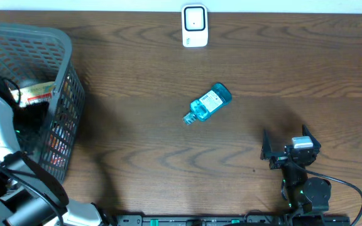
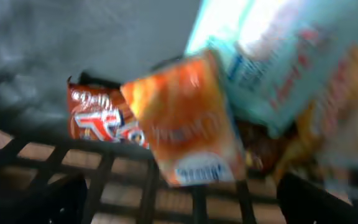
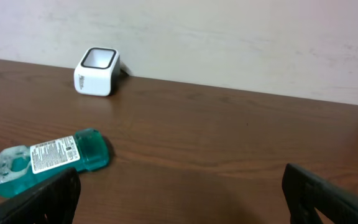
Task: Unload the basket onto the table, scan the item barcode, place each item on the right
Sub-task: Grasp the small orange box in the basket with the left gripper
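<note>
The right gripper (image 1: 289, 143) holds its two black fingers spread wide and empty, low over the dark grained wooden table (image 1: 137, 150). Ahead and to their left, one clear plastic bottle of teal liquid (image 3: 48, 158) lies on its side, with one small white rounded scanner (image 3: 96, 71) farther ahead. The left gripper (image 2: 179, 205), equally spread and empty, hangs inside the single grey plastic lattice basket (image 1: 61, 50), above several blurred packs, among them an orange carton (image 2: 188, 118), a crinkled red-brown packet (image 2: 98, 118) and a pale blue-and-white box (image 2: 284, 56).
</note>
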Action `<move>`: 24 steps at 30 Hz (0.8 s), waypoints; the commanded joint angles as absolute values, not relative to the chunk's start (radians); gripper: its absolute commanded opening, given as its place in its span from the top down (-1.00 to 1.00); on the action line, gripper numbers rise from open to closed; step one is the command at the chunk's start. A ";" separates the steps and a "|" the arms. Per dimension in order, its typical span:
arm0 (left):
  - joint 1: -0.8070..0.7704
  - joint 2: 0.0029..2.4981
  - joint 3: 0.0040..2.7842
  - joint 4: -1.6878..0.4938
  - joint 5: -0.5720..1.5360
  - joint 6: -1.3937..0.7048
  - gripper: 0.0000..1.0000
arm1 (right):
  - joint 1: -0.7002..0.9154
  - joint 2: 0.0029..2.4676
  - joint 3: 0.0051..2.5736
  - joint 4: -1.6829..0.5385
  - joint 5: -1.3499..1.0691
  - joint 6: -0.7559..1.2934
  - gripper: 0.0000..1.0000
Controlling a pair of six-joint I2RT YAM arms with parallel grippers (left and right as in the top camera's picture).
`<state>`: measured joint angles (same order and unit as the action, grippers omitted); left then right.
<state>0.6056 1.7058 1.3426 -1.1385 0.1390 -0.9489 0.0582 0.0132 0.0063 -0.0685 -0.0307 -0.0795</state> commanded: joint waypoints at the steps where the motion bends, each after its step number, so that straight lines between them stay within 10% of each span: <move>1: 0.603 1.706 1.245 -1.031 0.093 -1.045 -0.96 | 0.050 0.014 0.006 -0.072 -0.036 -0.064 -0.99; 7: 0.603 1.706 1.093 -0.856 0.093 -1.045 -0.99 | 0.050 0.014 0.006 -0.072 -0.036 -0.064 -0.99; 13: 0.603 1.703 1.053 -0.817 0.094 -0.970 0.03 | 0.050 0.014 0.006 -0.072 -0.035 -0.064 -0.99; 24: 0.606 1.505 1.252 -0.806 0.229 -0.868 0.17 | 0.050 0.014 0.006 -0.072 -0.036 -0.064 -0.99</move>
<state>0.6060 1.6226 1.1488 -0.8127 0.1787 -0.9165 0.0582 0.0132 0.0063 -0.0685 -0.0307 -0.0795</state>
